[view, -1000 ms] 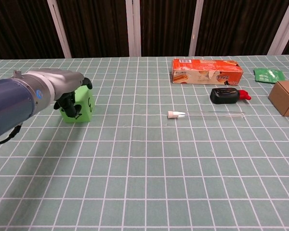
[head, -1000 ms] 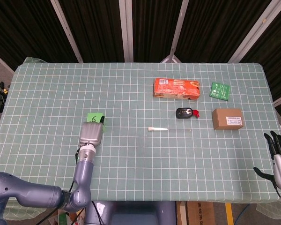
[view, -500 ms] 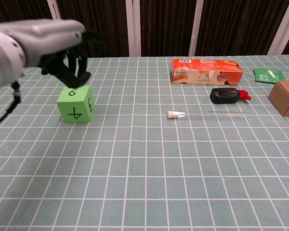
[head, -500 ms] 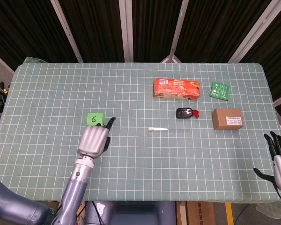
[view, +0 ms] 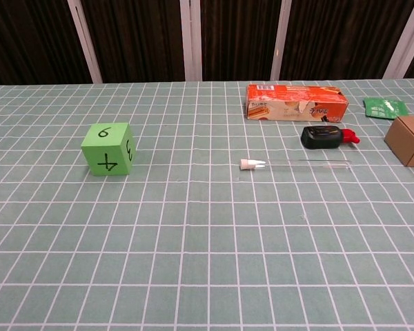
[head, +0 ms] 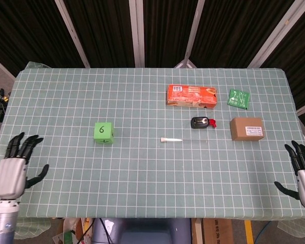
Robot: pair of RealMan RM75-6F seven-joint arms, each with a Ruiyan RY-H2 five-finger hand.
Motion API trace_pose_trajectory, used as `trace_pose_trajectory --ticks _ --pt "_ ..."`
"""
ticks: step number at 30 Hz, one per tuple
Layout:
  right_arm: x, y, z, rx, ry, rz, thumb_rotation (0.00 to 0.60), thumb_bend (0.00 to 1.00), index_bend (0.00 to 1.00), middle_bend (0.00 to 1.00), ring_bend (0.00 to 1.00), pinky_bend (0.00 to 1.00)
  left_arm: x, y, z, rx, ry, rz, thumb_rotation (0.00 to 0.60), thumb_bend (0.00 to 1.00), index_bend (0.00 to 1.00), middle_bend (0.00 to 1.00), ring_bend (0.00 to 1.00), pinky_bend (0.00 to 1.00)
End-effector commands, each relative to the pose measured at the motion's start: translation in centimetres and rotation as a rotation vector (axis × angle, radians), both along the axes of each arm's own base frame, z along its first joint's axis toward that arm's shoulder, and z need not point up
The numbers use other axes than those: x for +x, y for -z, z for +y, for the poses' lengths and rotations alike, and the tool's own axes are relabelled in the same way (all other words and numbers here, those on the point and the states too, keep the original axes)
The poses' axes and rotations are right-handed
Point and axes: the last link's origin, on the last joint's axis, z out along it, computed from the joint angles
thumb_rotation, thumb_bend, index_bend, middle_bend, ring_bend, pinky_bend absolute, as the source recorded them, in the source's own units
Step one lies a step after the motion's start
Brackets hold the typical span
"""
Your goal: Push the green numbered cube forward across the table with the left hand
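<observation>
The green numbered cube (head: 103, 133) (view: 108, 149) stands alone on the left half of the checked table, a 6 on its top face and a 4 and a 3 on the sides facing the chest camera. My left hand (head: 12, 169) hangs at the table's near left edge, far from the cube, fingers spread and holding nothing. My right hand (head: 304, 172) is at the near right edge, also spread and empty. Neither hand shows in the chest view.
An orange carton (head: 191, 96), a green packet (head: 239, 98), a brown box (head: 247, 128), a black and red object (head: 202, 122) and a thin white-capped tube (head: 171, 139) lie on the right half of the table (head: 142, 173).
My left hand has drawn back from the near side of the cube to the table's near left edge and opened. The cube sits where it did a second ago.
</observation>
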Motion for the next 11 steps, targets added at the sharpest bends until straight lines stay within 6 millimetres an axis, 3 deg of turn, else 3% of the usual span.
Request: trace_pose_trajectory --ticks 1,4,11 --pt "0.0 0.1 0.2 0.013 -0.008 0.005 0.600 0.04 0.06 0.00 0.00 0.00 -4.4 -2.3 -2.8 0.053 0.004 0.049 0.600 0.37 0.19 0.13 0.00 0.03" --pt "0.0 0.2 0.1 0.026 -0.002 0.014 0.600 0.04 0.06 0.00 0.00 0.00 -5.6 -2.2 -3.2 0.054 -0.025 0.030 0.600 0.37 0.19 0.12 0.00 0.03" --pt "0.0 0.9 -0.1 0.034 0.003 0.031 0.600 0.04 0.06 0.00 0.00 0.00 -5.7 -2.9 -3.2 0.100 -0.020 0.040 0.600 0.37 0.17 0.11 0.00 0.03"
